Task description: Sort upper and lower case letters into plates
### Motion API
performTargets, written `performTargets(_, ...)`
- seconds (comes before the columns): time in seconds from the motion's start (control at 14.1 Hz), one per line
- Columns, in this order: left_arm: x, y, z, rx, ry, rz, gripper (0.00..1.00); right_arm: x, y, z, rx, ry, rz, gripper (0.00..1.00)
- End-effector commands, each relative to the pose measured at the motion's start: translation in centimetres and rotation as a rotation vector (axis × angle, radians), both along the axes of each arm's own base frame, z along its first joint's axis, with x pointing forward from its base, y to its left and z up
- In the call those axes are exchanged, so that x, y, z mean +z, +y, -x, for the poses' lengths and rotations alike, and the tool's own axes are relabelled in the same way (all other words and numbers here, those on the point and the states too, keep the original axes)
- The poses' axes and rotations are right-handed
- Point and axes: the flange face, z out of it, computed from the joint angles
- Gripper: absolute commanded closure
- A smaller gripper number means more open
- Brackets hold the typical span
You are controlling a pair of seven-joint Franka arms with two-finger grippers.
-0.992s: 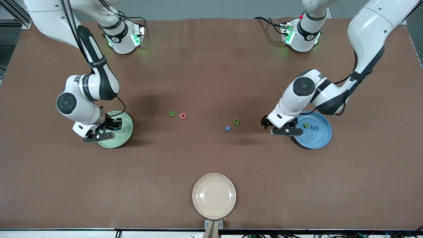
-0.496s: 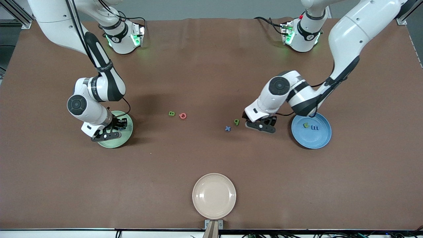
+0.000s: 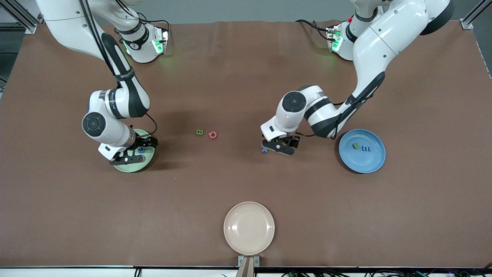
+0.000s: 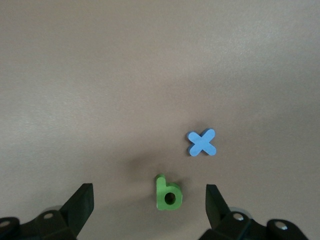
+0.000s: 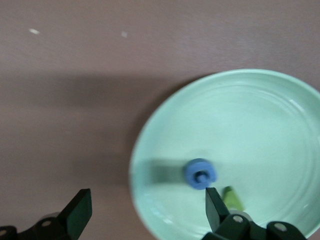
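A: Left gripper (image 4: 149, 210) is spread wide with nothing between its jaws, hovering over two loose letters mid-table. The green letter (image 4: 168, 192) lies centred between the fingers, and a blue cross-shaped letter (image 4: 202, 143) sits at about two o'clock from it, close by but not touching.

B: How would it handle?

A: I'd guess light and rigid, a small chunky piece lying flat. It looks smooth, so it could skid. I'd pinch across its two flat side faces, low down. It's bright green, with a straight stem and a round bowl pierced by a hole.

B: And the right gripper (image 5: 145, 212)?

A: Also gaping and empty, over the pale green plate (image 3: 148, 154) at the right arm's end. A small blue piece (image 5: 200, 173) lies in that plate, with a green one (image 5: 233, 198) beside it.

B: Elsewhere?

A: The blue plate (image 3: 373, 161) at the left arm's end holds a green letter (image 3: 356, 146) and a blue letter (image 3: 366, 148). A green piece (image 3: 199, 132) and a pink piece (image 3: 212, 134) wait mid-table. The cream plate (image 3: 249, 227) sits at six o'clock, nearest the front camera.
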Motion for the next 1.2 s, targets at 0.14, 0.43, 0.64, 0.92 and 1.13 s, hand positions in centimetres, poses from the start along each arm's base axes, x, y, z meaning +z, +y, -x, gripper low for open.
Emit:
performTargets(0.14, -1.6, -0.4, 0.1, -0.005, 0.041, 0.002, 0.20, 1.2, 11.3, 3.4, -0.237, -0.046, 0.015, 0.00)
performTargets(0.43, -2.0, -0.9, 0.5, -0.013, 0.042, -0.006, 0.38, -1.0, 18.1, 6.9, -0.251, -0.077, 0.017, 0.07)
performTargets(0.64, -2.4, -1.0, 0.7, -0.017, 0.043, -0.014, 0.45, -1.7, 18.6, 7.9, -0.245, -0.068, 0.027, 0.33)
performTargets(0.92, -2.6, -1.0, 0.9, -0.013, 0.052, -0.012, 0.54, -4.1, 17.8, 9.6, -0.243, -0.097, 0.016, 0.37)
performTargets(1.13, -2.6, -1.0, 0.8, -0.011, 0.053, -0.012, 0.67, -4.5, 18.4, 10.2, -0.266, -0.098, 0.020, 0.37)
